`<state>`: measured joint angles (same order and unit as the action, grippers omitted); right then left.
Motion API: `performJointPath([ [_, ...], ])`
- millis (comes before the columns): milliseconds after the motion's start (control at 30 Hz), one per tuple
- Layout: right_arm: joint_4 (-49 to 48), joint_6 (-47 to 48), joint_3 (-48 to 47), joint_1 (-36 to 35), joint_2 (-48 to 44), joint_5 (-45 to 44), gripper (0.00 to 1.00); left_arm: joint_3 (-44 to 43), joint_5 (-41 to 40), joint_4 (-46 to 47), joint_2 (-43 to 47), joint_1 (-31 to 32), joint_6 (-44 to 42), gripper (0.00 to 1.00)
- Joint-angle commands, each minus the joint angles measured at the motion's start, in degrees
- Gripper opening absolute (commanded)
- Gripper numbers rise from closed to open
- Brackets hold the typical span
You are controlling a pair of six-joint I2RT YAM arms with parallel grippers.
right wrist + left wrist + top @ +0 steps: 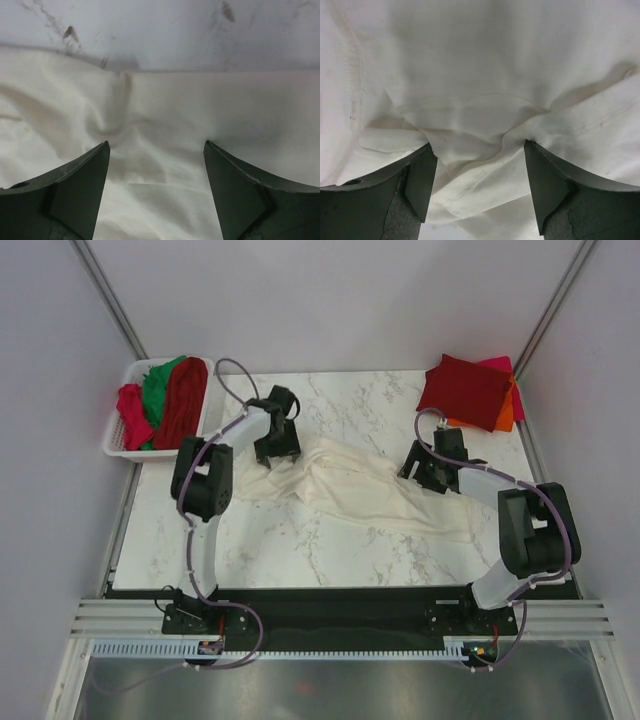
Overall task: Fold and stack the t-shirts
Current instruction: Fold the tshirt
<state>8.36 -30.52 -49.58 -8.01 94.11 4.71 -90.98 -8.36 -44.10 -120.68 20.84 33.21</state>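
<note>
A cream t-shirt lies crumpled across the middle of the marble table. My left gripper is open and pressed down on the shirt's left end; in the left wrist view the cloth bunches between the spread fingers. My right gripper is open and down on the shirt's right part; its wrist view shows the cloth between the spread fingers, near the shirt's edge. A stack of folded shirts, dark red on top of orange and pink, lies at the back right.
A white basket at the back left holds crumpled red, green and dark red shirts. Bare marble table shows in front of the cream shirt. Grey walls with metal posts close in the back and sides.
</note>
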Motion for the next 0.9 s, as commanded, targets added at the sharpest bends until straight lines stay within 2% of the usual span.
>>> performJointPath([
  [0, 3.2, -7.4, 8.3, -6.3, -2.1, 9.3, 0.85, -23.6, 0.0, -5.0, -12.9, -3.2, -9.1, 0.77],
  [33, 3.1, -9.4, 9.8, -10.5, -3.7, 15.6, 0.85, -31.7, 1.0, -7.0, -22.2, -3.5, -10.4, 0.78],
  [67, 2.0, -14.8, 13.0, -13.7, -9.0, 18.2, 0.86, -49.1, 3.1, -8.5, -26.8, -3.9, -11.9, 0.81],
  [100, 0.7, -16.9, 13.8, -17.6, -12.2, 19.0, 0.87, -57.1, 7.2, -9.5, -30.7, -4.4, -13.9, 0.84],
  [133, 1.6, -18.6, 13.9, -25.2, -15.3, 16.2, 0.89, -63.4, 9.7, -7.6, -35.9, -4.5, -14.5, 0.87],
  [167, 3.7, -20.2, 11.8, -28.3, -21.0, 13.9, 0.93, -67.7, 12.1, -4.7, -36.1, -4.7, -15.0, 0.97],
  [200, 7.8, -20.5, 10.0, -30.9, -23.3, 12.2, 0.96, -65.9, 14.7, -1.4, -34.5, -4.6, -15.3, 1.0],
  [233, 10.6, -19.4, 7.9, -33.5, -25.2, 10.3, 0.98, -58.1, 16.1, 7.5, -29.4, -4.6, -15.5, 1.0],
  [300, 19.4, -15.7, 0.6, -33.9, -28.6, 3.5, 0.98, -52.0, 17.3, 13.4, -23.9, -3.8, -16.2, 1.0],
  [367, 25.2, -12.7, -6.9, -33.9, -29.0, -4.3, 0.98, -52.6, 17.8, 14.7, -20.1, -2.7, -18.4, 1.0],
  [433, 25.6, -8.4, -10.3, -33.7, -27.8, -8.8, 0.98, -52.4, 17.2, 14.7, -16.5, -0.5, -22.4, 1.0],
  [500, 25.1, -5.3, -15.2, -33.7, -22.8, -14.5, 0.98, -49.9, 12.4, 14.7, -9.6, 1.1, -24.1, 1.0],
  [567, 24.3, -1.6, -20.7, -32.7, -14.5, -16.2, 0.98, -44.0, 9.0, 14.7, -4.9, 1.4, -23.5, 1.0],
  [600, 24.1, -0.7, -22.7, -32.0, -11.3, -16.1, 0.98, -41.5, 8.5, 14.7, 0.1, 1.4, -22.5, 1.0],
  [700, 23.4, 2.1, -30.2, -29.1, -0.3, -15.3, 0.98, -29.1, 6.6, 14.1, 10.4, 1.4, -20.2, 1.0],
  [800, 21.4, 4.2, -35.7, -26.1, 7.6, -13.0, 0.98, -9.5, 8.1, 13.7, 21.9, 1.4, -16.4, 1.0],
  [867, 19.3, 6.1, -40.0, -25.1, 12.4, -12.1, 0.98, -1.3, 9.9, 13.2, 26.8, 1.6, -14.9, 0.98],
])
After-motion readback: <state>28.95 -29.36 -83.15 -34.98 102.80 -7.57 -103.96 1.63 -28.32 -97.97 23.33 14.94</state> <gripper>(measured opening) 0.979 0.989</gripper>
